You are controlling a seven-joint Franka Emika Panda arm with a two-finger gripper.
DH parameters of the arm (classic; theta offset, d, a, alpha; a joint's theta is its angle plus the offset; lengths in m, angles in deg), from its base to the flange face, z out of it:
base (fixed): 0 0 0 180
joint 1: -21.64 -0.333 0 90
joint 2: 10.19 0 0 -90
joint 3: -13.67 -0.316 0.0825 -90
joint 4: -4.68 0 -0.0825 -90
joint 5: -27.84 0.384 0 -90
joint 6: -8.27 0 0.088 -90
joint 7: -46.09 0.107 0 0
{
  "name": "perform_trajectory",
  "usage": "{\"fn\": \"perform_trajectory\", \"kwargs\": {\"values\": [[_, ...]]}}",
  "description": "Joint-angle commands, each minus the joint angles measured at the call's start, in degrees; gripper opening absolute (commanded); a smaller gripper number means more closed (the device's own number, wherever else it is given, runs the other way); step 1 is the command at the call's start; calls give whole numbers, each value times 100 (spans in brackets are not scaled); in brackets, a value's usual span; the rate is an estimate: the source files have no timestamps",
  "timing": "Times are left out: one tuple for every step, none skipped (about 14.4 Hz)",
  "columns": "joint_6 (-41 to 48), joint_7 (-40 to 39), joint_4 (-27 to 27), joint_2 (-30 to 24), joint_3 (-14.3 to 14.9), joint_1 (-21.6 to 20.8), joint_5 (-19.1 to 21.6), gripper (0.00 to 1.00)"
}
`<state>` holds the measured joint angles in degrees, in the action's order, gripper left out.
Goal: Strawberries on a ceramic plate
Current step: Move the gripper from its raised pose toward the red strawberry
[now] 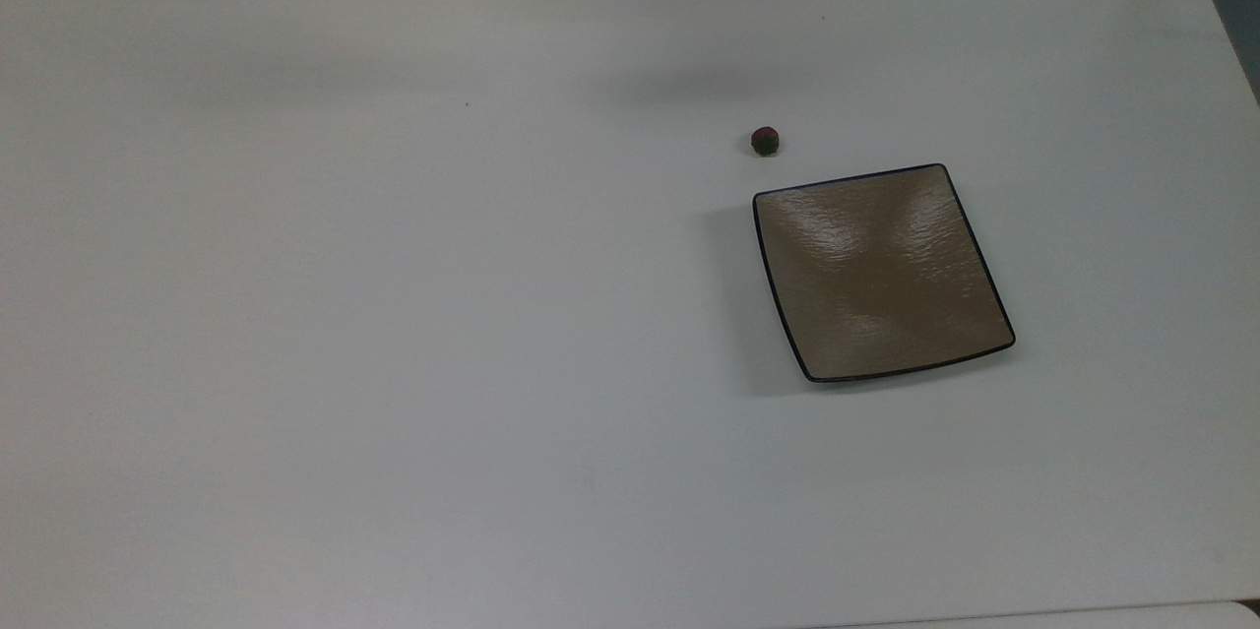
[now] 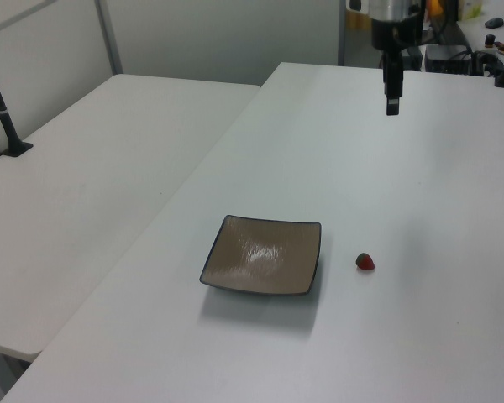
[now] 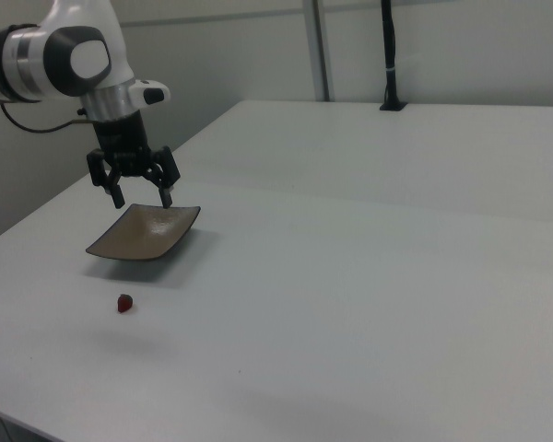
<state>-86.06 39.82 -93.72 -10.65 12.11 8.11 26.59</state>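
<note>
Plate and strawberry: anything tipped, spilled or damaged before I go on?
Nothing stands out. The ceramic plate sits flat and bare; the strawberry lies on the table just off its corner. The gripper hangs open above.

- Strawberry [image 1: 765,141]: one tiny roundish berry, dark red with a green cap, lying on the table just beyond the plate's corner, not touching it.
- Ceramic plate [image 1: 879,273]: square, glossy tan-brown, thin black rim, upturned corners, rippled surface; flat, nothing on it.
</note>
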Motion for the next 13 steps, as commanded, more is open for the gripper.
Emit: {"fn": "perform_trajectory", "kwargs": {"values": [[37,-1418,-144,20,32,-150,90,100],[38,-1665,-222,55,32,-159,90,100],[38,-1850,-267,72,32,-176,90,100],[20,-1913,-363,73,32,-211,90,100],[20,-1905,-416,73,32,-238,90,100],[11,-1896,-486,73,15,-238,90,100],[3,-1887,-583,73,-46,-238,90,100],[-24,-1887,-662,73,-142,-238,90,100],[-146,-1887,-776,81,-196,-238,90,100],[-338,-1879,-916,73,-214,-238,90,100],[-497,-1852,-1048,73,-266,-238,90,100],[-629,-1817,-1145,73,-353,-238,90,100],[-778,-1791,-1277,81,-407,-238,90,100]]}}
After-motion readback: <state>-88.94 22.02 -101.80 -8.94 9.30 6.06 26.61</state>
